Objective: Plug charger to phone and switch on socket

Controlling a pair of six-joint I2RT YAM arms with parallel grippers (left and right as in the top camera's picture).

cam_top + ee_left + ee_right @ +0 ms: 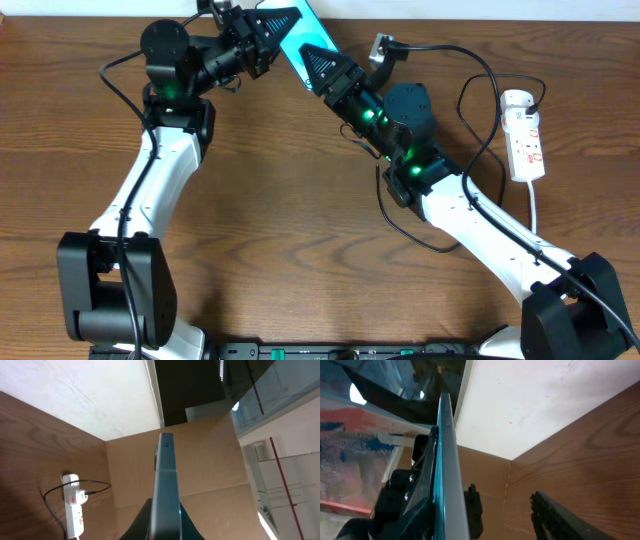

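Only your right wrist cam shows the right gripper (482, 462) gaping around the phone (451, 475), left gripper (166, 515) pinching it, socket (74, 505) well apart.

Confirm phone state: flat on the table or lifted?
Lifted: the left gripper pinches the phone by its faces, holding it on edge in both wrist views.

**Surroundings of the work table**

Table (300, 240): dark brown wood grain, evenly lit. Beyond the table's far edge, a white, faintly scuffed surface (75, 395) is seen. A brown cardboard panel (210, 465) is set past a side edge. Farther from the table, glass panes (280, 395) with red lines are recorded.
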